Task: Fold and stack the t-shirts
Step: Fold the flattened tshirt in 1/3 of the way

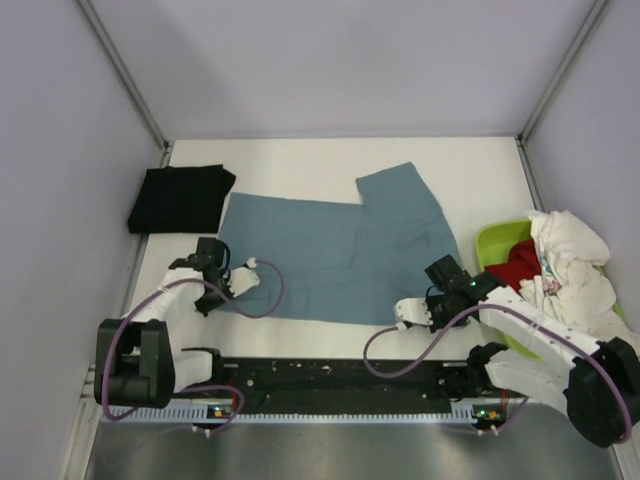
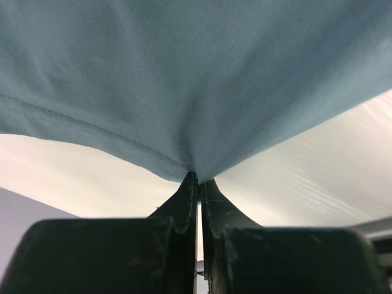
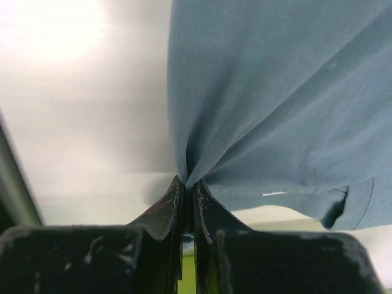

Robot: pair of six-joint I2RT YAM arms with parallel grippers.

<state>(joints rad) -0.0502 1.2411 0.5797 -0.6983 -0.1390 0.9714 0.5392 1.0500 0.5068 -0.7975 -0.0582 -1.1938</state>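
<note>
The slate-blue t-shirt (image 1: 340,250) lies spread in the middle of the table (image 1: 300,160). I have its near edge pinched at both corners, with the jaws of the left gripper (image 2: 197,184) and right gripper (image 3: 188,184) clenched on the cloth. I judge this straightening, not a fold yet. Next I'd pull both corners towards me and let go of them. A folded black t-shirt (image 1: 178,197) lies far left.

White table (image 1: 300,160): slate-blue t-shirt (image 1: 330,255) spread out mid-table. Folded black t-shirt (image 1: 178,198) on the left side, just beside the blue one's far-left corner. Lime-green bin (image 1: 492,240) at the right edge.
</note>
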